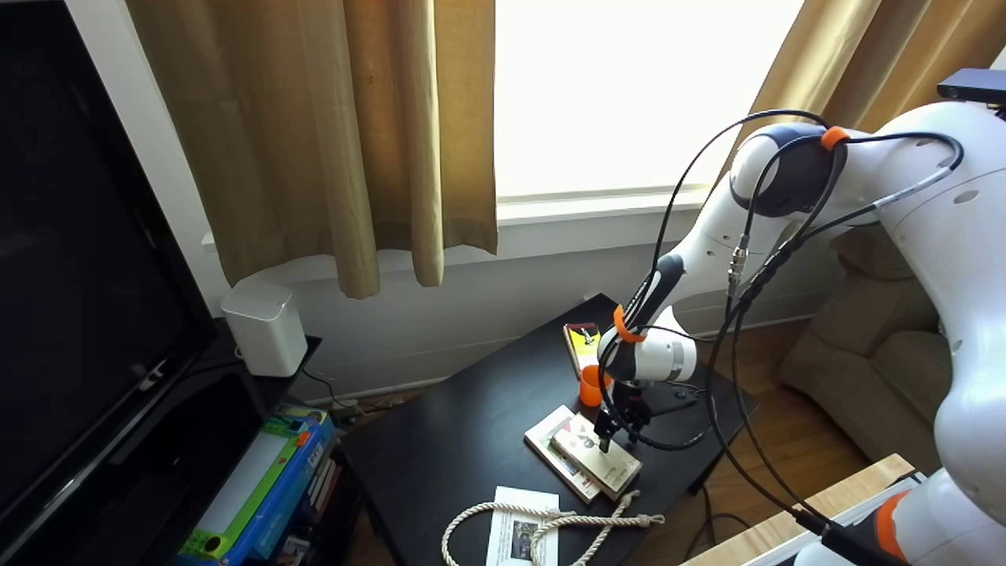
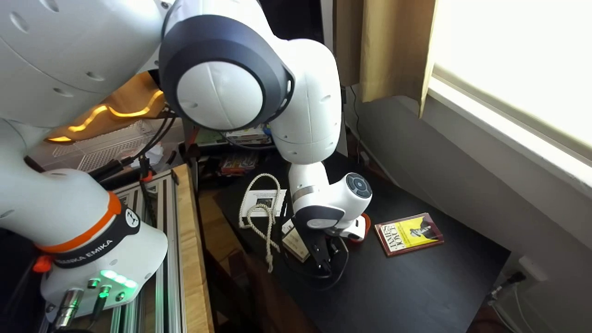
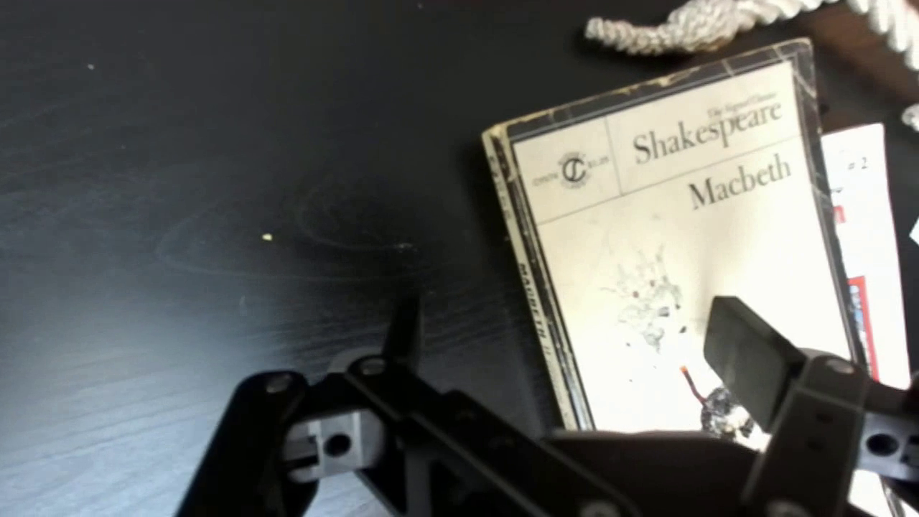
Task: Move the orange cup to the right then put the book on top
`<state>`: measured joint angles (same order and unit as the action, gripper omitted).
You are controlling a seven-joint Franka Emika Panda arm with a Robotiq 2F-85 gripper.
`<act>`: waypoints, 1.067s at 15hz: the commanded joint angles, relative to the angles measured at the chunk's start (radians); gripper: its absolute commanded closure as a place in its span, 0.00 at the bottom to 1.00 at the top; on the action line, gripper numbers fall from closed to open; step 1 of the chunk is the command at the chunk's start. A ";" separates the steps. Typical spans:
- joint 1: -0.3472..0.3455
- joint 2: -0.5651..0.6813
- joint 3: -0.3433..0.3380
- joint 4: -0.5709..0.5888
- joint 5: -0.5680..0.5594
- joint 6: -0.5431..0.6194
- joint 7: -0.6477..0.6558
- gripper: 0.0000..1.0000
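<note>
Your end effector (image 3: 566, 324) stands spread, gripping nothing, at the edge of the Macbeth paperback (image 3: 668, 237); the orange cup (image 1: 589, 387) stands on the tabletop (image 1: 448, 432) between that paperback and the yellow-and-white book (image 2: 409, 233). Expect a light cup that could skid or tip, so pinch its opposite walls squarely; the book looks thin but stiff, probably best taken across its narrower width. You have open tabletop beside the cup, though the book lies near an edge.

From above, both exterior views share the tabletop (image 1: 464, 417) low in frame; the wrist view faces it close-up.
</note>
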<state>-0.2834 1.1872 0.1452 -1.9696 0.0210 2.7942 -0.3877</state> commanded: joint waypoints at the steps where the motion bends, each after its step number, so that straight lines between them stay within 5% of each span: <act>1: -0.131 0.030 0.083 0.002 -0.016 -0.021 -0.088 0.00; 11: -0.212 0.112 0.102 0.085 -0.002 -0.223 -0.241 0.00; 12: -0.212 0.120 0.098 0.096 0.000 -0.236 -0.252 0.18; 16: -0.209 0.145 0.084 0.138 0.010 -0.282 -0.284 0.49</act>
<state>-0.4775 1.2805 0.2327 -1.8845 0.0228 2.5521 -0.6311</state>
